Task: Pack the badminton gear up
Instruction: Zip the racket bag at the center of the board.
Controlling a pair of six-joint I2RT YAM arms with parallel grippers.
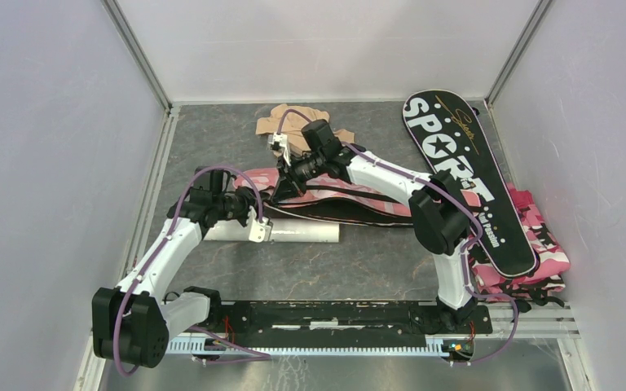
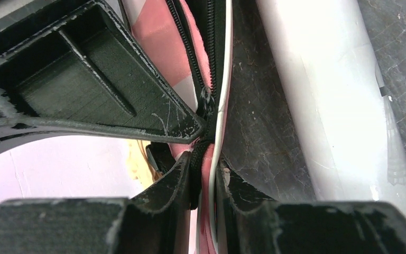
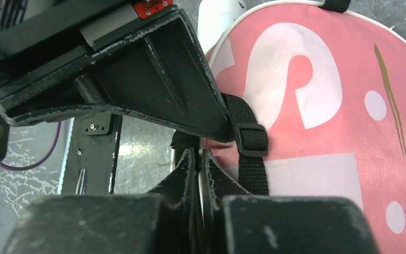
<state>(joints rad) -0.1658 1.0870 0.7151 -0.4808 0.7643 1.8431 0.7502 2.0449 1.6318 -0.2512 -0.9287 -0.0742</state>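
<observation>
On your left, the left gripper (image 2: 206, 172) is almost closed: its rough black plastic fingers pinch the zipper edge, with white piping, of the flat pink cover (image 2: 156, 45), which lies just beside the smooth round white tube (image 2: 322, 95). In the middle, the right gripper (image 3: 198, 161) is closed tight on the same cover's thin rim, near a black woven strap (image 3: 251, 159) with a buckle. At your right, the glossy racket-shaped black cover (image 1: 465, 175) rests partly on the pink camouflage cloth (image 1: 538, 244)
</observation>
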